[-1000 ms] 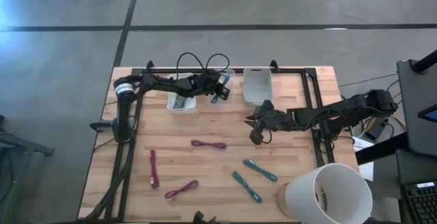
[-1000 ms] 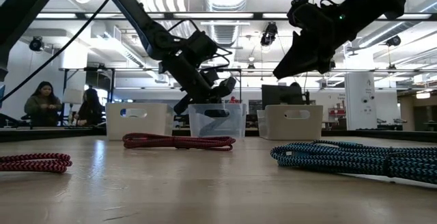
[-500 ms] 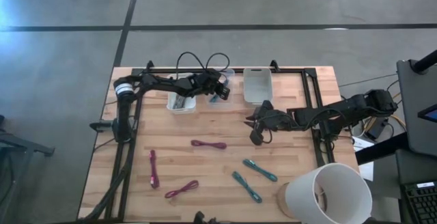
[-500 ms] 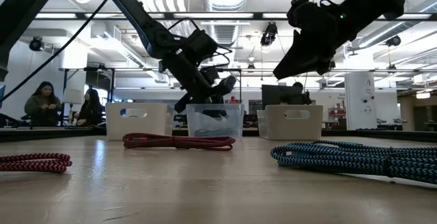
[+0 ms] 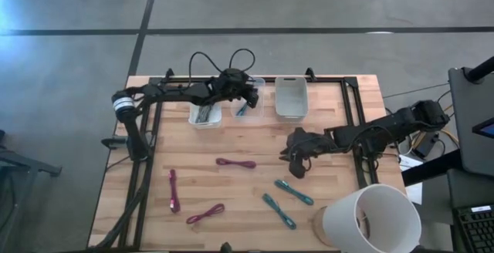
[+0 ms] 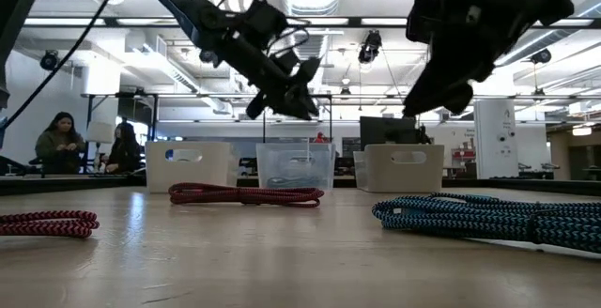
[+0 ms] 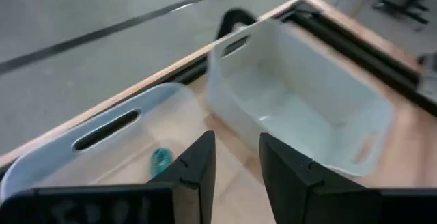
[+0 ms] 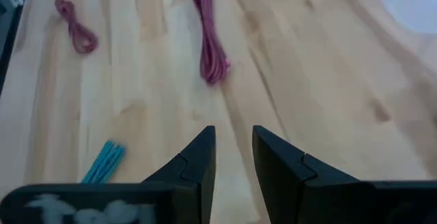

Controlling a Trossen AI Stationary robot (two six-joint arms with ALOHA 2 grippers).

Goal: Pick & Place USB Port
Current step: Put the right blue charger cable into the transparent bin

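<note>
1. The left gripper hangs above the clear bin at the table's far edge, fingers slightly apart and holding nothing. A teal cable lies inside that bin, so this drop looks done.
2. The right gripper hovers over mid-table, fingers a little apart and empty. It sits between the red cable and two teal cables nearer the front.
3. The step in hand is likely the right arm's next pick. The closest teal cable is just beside the gripper, so it is probably the easiest target.
4. To do it well, I would turn the wrist so the fingers straddle the bundle across its width, come straight down, and close near the middle so neither end droops.
5. Pose: the left arm stretches along the far rail, wrist raised above the bin. The right arm reaches in from the right edge, low and nearly flat, its wrist angled down at the wood.
6. Two more red cables lie front-left, well apart from both grippers. A white bin stands beside the clear one, another on its other side.
</note>
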